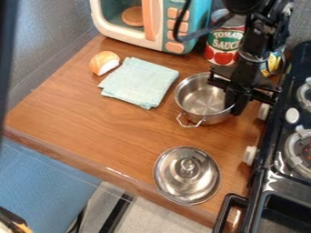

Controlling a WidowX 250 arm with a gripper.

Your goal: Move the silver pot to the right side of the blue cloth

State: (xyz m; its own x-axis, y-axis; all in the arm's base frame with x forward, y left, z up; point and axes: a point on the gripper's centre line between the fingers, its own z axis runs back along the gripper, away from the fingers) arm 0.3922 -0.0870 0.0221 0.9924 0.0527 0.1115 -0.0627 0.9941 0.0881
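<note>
A silver lid (170, 179) lies knob up near the front edge of a wooden surface (109, 141), with a black stove (267, 175) running along the right side. Farther in, the silver pot (200, 102) stands upright and uncovered just right of the folded blue cloth (138, 84), between it and the stove, a looped handle (191, 122) facing the near edge. The black claw (238, 104) hangs at the pot's right rim, below the robot arm (249, 59); whether it is released or grasping the pot, one cannot tell. Left of the pot, the cloth lies flat, and a toy bread roll (104, 63) sits just off its far left corner. At the back, a can (223, 45) with a red and green label stands beside a teal toy microwave (157, 27) with peach buttons.
</note>
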